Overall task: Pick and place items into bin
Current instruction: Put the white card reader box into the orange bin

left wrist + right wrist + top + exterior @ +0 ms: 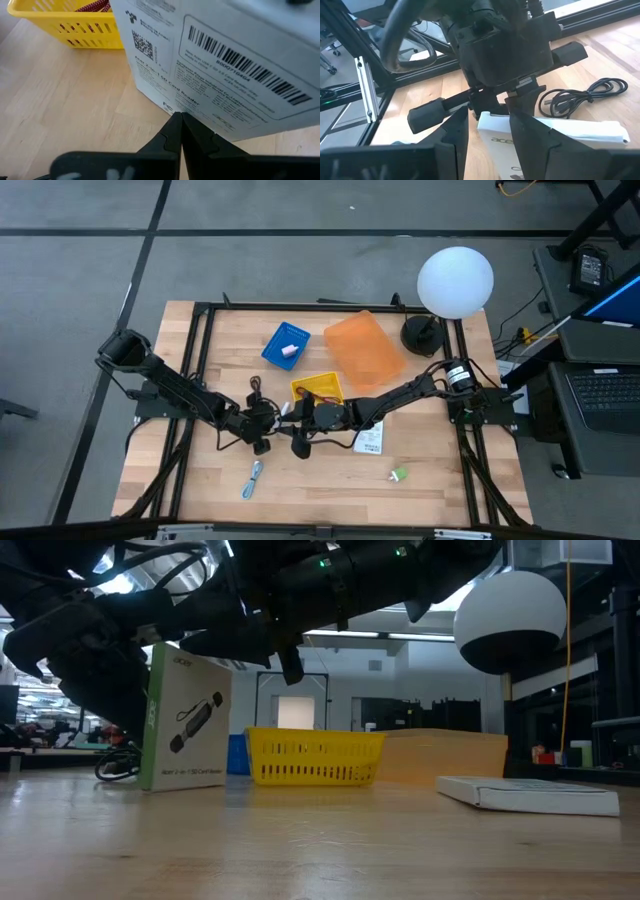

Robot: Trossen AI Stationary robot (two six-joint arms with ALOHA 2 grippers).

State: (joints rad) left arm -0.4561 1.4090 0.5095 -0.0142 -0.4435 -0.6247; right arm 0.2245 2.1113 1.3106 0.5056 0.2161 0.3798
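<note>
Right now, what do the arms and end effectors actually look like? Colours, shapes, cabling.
Both arms are dark, near black, built of chunky jointed segments. The right arm carries a silver-and-white band near its base. The left end effector shows two black wedge-shaped fingers; the right end effector has broad, flat dark fingers. The left arm has a boxy wrist housing with thick black cables looping into it.

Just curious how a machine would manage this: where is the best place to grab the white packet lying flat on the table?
Probably from straight above, with the fingers closing across its two long edges near the middle. The flat packet rests broad face down on the table and is thin, so only its narrow side edges give anything to pinch.
</note>
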